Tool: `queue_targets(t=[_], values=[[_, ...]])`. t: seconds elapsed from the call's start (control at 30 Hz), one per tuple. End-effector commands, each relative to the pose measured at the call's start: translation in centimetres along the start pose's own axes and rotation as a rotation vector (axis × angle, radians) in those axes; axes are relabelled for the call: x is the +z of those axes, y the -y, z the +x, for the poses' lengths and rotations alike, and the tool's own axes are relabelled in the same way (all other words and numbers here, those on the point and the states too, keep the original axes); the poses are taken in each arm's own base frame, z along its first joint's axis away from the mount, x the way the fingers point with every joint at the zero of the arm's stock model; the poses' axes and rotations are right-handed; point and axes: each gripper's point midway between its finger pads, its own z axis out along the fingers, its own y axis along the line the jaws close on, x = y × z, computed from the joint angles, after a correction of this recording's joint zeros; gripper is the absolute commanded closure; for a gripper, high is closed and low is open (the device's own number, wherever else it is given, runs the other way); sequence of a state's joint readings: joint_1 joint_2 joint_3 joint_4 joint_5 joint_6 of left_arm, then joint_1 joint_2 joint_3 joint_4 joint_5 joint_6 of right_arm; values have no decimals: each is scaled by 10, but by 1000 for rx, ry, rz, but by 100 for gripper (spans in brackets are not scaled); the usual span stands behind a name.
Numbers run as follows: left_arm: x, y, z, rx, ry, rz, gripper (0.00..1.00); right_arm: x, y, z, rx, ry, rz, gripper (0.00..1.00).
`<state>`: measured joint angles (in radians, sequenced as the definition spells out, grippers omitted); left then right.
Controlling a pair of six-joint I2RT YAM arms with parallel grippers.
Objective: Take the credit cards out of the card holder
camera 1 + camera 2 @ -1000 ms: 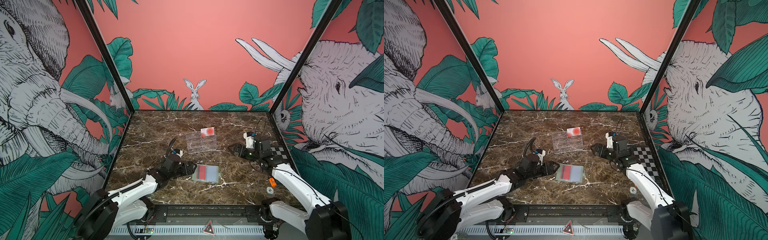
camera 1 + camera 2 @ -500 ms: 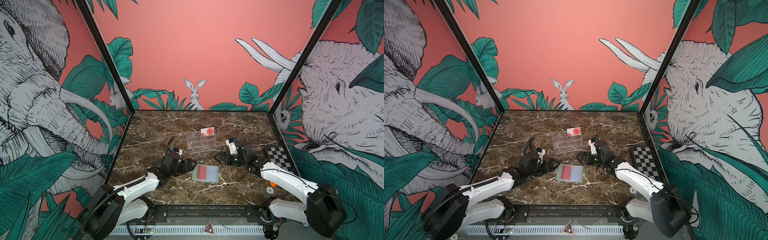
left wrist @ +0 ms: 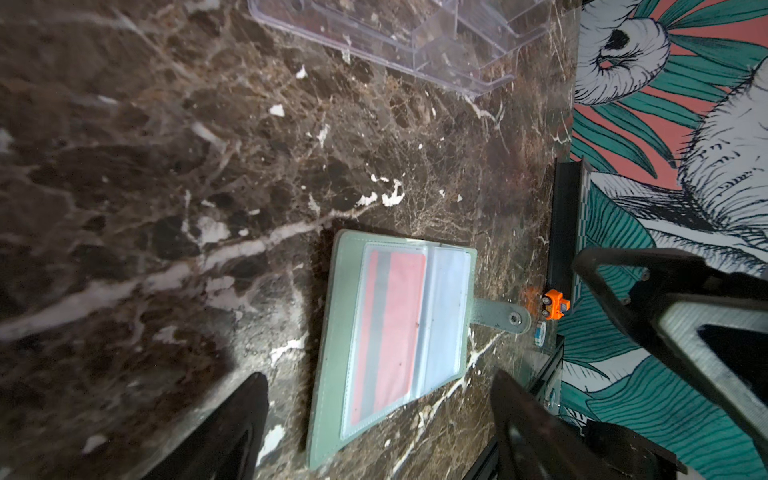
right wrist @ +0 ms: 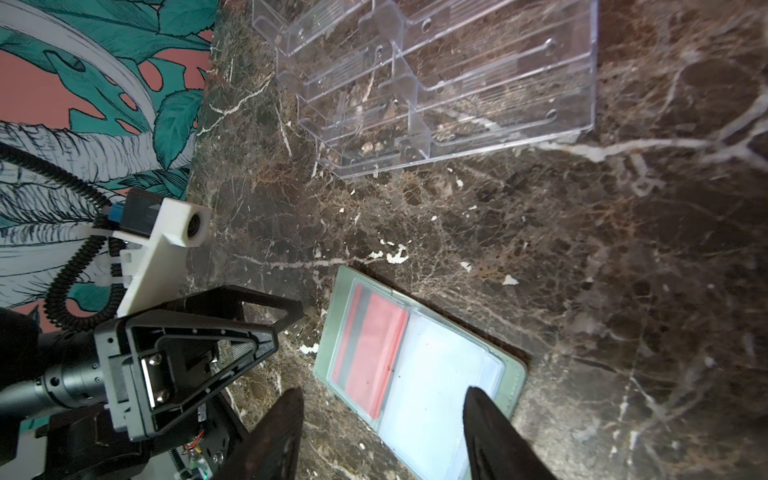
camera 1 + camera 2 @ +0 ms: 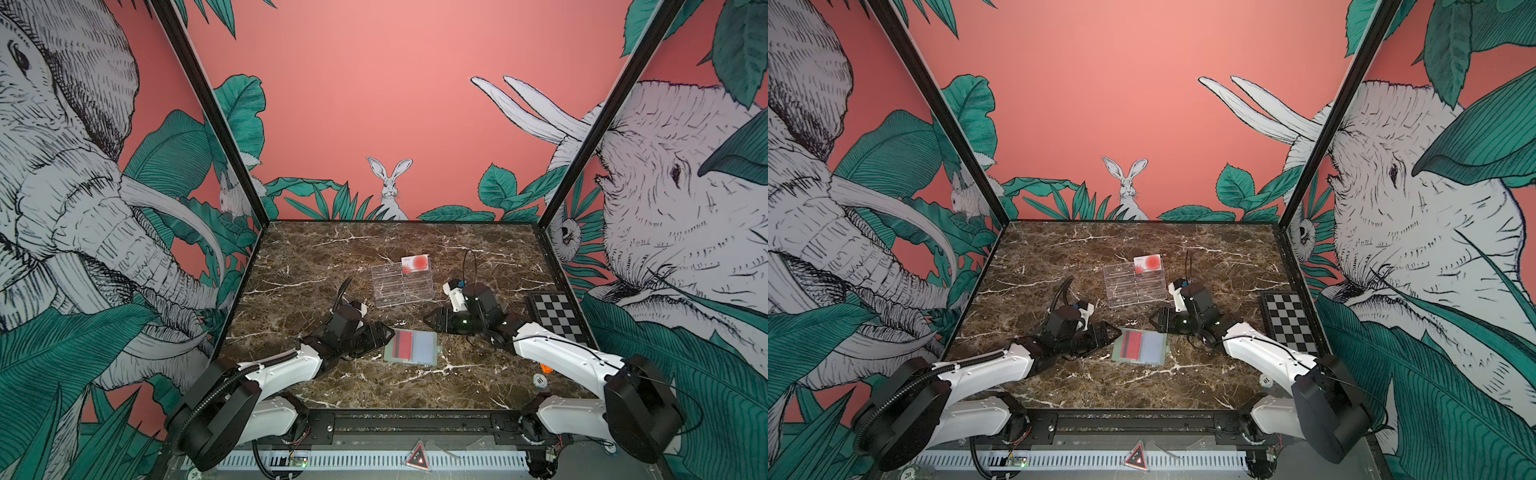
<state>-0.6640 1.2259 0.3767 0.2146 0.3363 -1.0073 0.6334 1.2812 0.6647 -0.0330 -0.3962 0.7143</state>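
1. Your card holder (image 5: 411,348) lay open and flat on the marble table (image 5: 324,257), near the front middle, with its snap tab (image 3: 500,318) pointing to the right.
2. A red credit card (image 3: 390,324) with a dark stripe sat inside the clear sleeve on the holder's left half. The right sleeve (image 4: 440,374) looked pale, and its contents could not be made out.
3. A white credit card (image 5: 415,264) with red circles stood in the back right slot of the clear acrylic stand (image 5: 399,291), behind the holder and apart from it.
4. You had the left gripper (image 5: 380,332) low, just beside the holder's left edge, jaws spread wide and gripping nothing.
5. You had the right gripper (image 5: 432,319) by the holder's far right corner, jaws parted and empty. Whether a fingertip touched the holder could not be told.
6. The checkered board (image 5: 555,311) lay at the table's right edge, well apart.
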Motion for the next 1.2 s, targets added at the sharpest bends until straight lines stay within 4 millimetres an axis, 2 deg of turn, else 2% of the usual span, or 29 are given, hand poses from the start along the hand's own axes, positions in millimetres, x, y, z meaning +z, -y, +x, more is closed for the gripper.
queue_targets(t=[0.0, 0.17, 0.3, 0.43, 0.83, 1.07, 1.17], values=[[0, 0, 2, -16, -7, 21, 16, 10, -6, 11, 0, -41, -30, 46], [2, 1, 5, -19, -22, 37, 18, 18, -4, 25, -4, -85, -7, 61], [3, -1, 8, -24, -35, 40, 18, 25, 3, 35, 11, -126, 10, 85], [6, -2, 11, -27, -50, 40, 20, 31, 13, 45, 29, -157, 34, 97], [11, -7, 16, -40, -74, 45, 26, 36, 41, 61, 60, -180, 122, 98], [14, -6, 18, -41, -84, 62, 34, 37, 54, 71, 72, -198, 164, 99], [12, -2, 16, -27, -73, 79, 41, 37, 59, 77, 78, -215, 184, 99]])
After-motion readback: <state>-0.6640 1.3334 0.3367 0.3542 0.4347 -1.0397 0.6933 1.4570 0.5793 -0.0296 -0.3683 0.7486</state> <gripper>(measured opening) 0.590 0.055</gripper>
